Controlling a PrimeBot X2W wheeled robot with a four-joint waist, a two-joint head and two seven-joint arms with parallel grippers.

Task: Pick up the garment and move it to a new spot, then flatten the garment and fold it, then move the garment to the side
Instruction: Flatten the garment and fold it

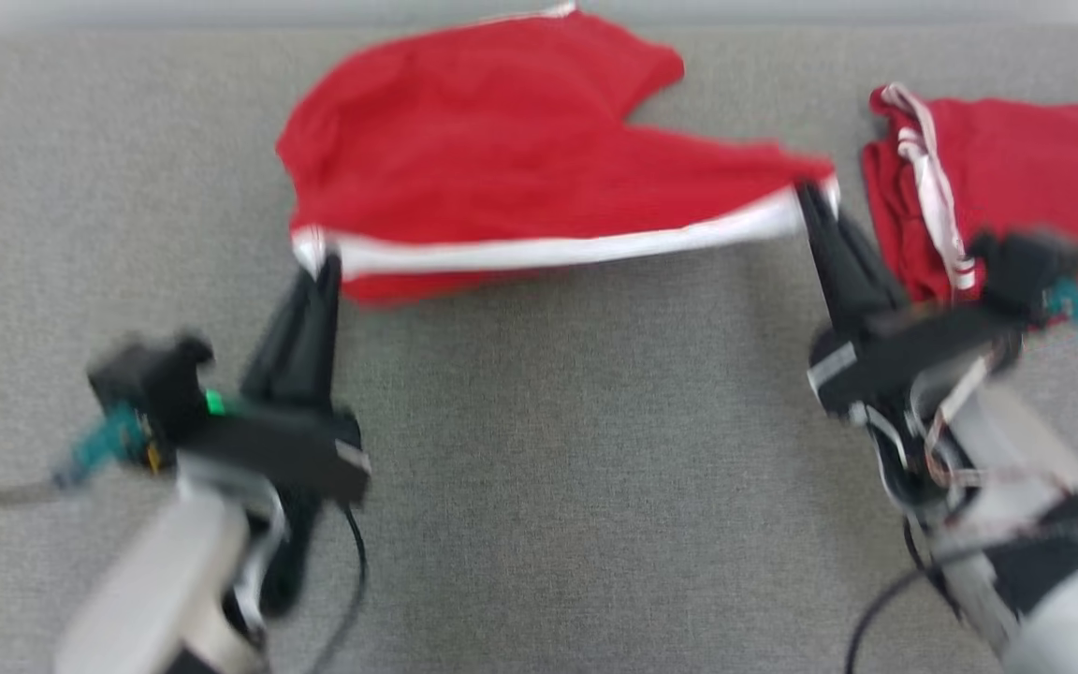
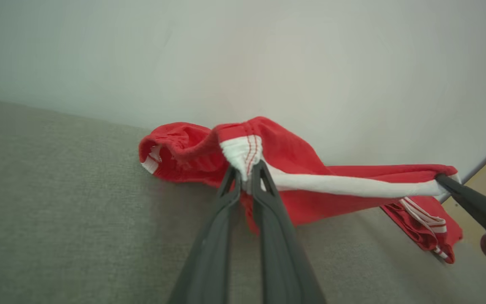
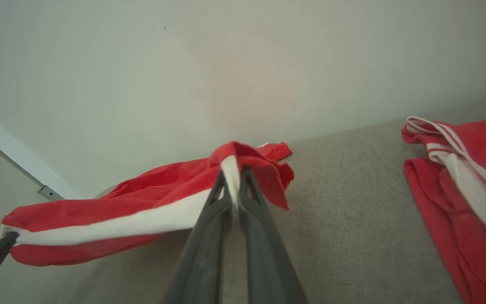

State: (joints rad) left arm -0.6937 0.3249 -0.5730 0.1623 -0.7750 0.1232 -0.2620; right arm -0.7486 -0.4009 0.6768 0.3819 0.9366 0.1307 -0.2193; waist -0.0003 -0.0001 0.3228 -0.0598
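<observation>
The garment (image 1: 502, 159) is red with a white band along its near edge, stretched between both grippers above the grey surface. My left gripper (image 1: 319, 267) is shut on the band's left end, and my right gripper (image 1: 815, 201) is shut on its right end. The left wrist view has my left gripper (image 2: 247, 171) pinching white cloth of the garment (image 2: 310, 160); the right gripper's dark fingers (image 2: 471, 202) hold the far end. In the right wrist view my right gripper (image 3: 232, 179) nips the band of the garment (image 3: 141, 207). The rest of the cloth trails back toward the wall.
A second red garment (image 1: 1026, 178) with white stripes lies folded at the right, also seen as the red pile (image 3: 458, 190) and the red bundle (image 2: 424, 228). Grey fabric surface (image 1: 548, 449) spreads before me. A pale wall (image 2: 268, 55) runs along its far edge.
</observation>
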